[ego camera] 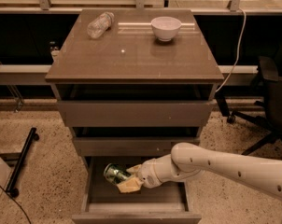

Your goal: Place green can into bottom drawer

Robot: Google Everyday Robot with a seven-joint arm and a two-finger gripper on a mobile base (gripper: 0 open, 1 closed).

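The green can is held tilted, silvery end toward the left, just inside the open bottom drawer. My gripper reaches in from the right on a white arm and is shut on the can, its pale fingers above and below it. The can is at the drawer's left-middle, slightly above the drawer floor. The bottom drawer is pulled out toward the camera; the two shallower drawers above it are closed.
A clear plastic bottle lies on the cabinet top at the back left, and a white bowl stands at the back right. A black office chair stands to the right. A black stand leg lies on the floor at the left.
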